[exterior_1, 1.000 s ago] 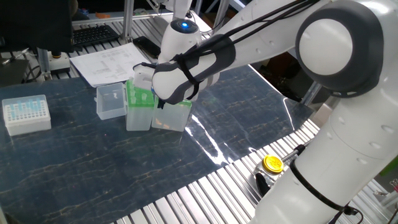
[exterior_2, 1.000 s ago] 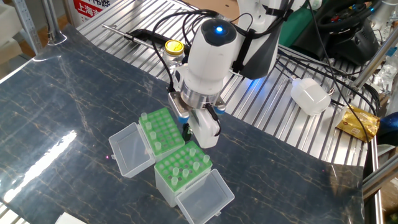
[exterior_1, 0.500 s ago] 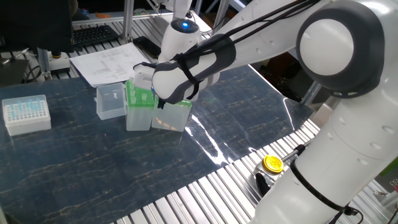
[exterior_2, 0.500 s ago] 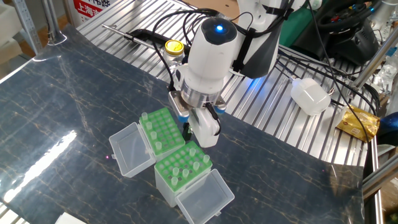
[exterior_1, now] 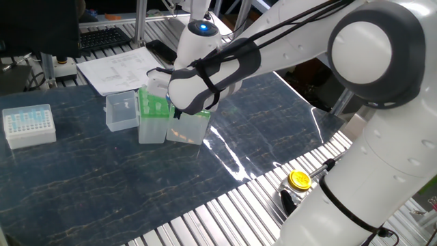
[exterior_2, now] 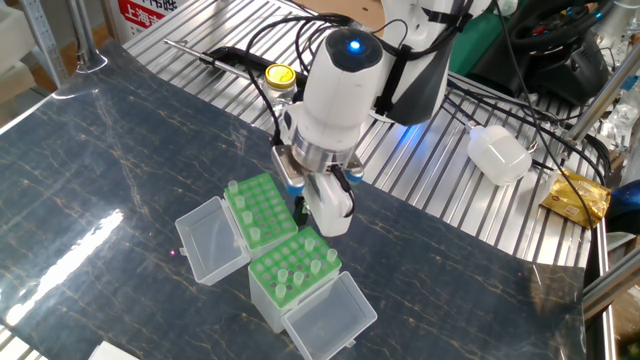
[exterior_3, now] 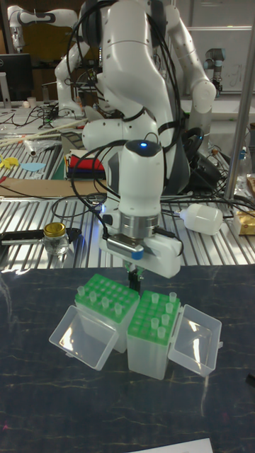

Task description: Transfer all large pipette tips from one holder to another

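In both green racks, large pipette tips (exterior_3: 172,300) upright; gripper (exterior_3: 134,278) shut.

Red sign (exterior_2: 143,14) at top edge of the other fixed view: white characters, partly cut off, too small to make out with certainty. Printed sheets (exterior_1: 117,70) at far side of table in one fixed view: lines of print, illegible. Yellow-capped jar (exterior_3: 55,238), green-topped boxes, robot arm: no legible label, brand or number.
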{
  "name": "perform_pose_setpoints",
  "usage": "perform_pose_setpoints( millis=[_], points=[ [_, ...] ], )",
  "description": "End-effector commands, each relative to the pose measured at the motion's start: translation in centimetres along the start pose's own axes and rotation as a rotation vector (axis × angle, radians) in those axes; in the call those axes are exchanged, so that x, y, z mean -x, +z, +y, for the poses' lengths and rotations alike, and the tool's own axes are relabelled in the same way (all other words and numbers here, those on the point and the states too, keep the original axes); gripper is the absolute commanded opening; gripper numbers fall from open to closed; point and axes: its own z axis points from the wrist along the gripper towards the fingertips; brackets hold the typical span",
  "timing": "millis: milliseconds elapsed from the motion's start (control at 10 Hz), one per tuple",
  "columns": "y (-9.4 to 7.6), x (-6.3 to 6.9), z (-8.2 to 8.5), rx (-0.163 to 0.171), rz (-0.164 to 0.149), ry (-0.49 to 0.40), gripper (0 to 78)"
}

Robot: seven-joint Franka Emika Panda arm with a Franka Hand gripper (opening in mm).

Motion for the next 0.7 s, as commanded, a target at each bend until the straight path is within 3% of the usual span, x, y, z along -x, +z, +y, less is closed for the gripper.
perform_pose_setpoints(
  millis=[100, 200, 300, 700],
  points=[
    [-0.74, 0.31, -0.29, 0.002, -0.016, 0.06, 1.1],
    [-0.73, 0.31, -0.29, 0.002, -0.018, 0.064, 1.1],
    [-0.72, 0.35, -0.29, -0.006, -0.042, 0.087, 1.1],
    [-0.74, 0.51, -0.23, -0.004, -0.057, 0.158, 1.1]
  ],
)
